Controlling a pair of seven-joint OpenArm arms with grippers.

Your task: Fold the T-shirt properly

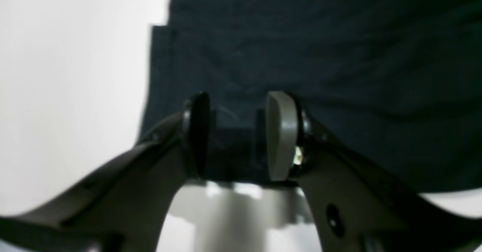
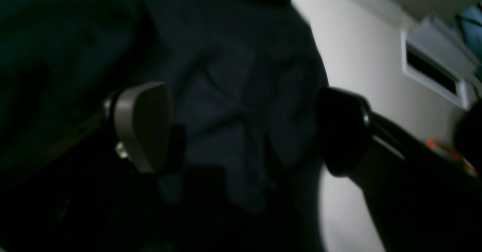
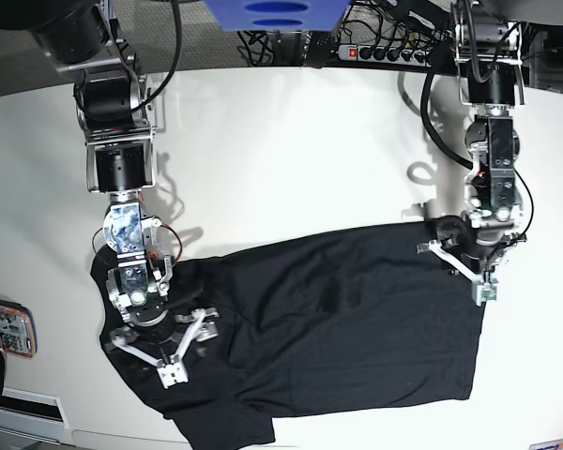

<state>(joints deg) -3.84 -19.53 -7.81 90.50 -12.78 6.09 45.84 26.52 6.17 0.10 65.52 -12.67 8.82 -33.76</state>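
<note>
Grey-padded fingertips fill the foreground of the left wrist view, with the T-shirt behind and between them; the shirt lies spread, though wrinkled, across the lower middle of the base frame on the white table, stretching from lower left to the right edge, not yet folded; the left gripper, at the right of the base frame, sits at the shirt's upper right corner, its jaws apart with a fold of hem showing below between the pads, and the pads are above the cloth, not pressing it; the right gripper, at the lower left, hovers over the bunched end of the shirt with its jaws spread wide, cloth below and between them but nothing held; by my reading the step in hand is taking hold of the two ends of the garment before the first fold; the next move likely calls for both grippers to close on a single edge layer each, then lift together so the thin fabric carries over without dragging or bunching.
</note>
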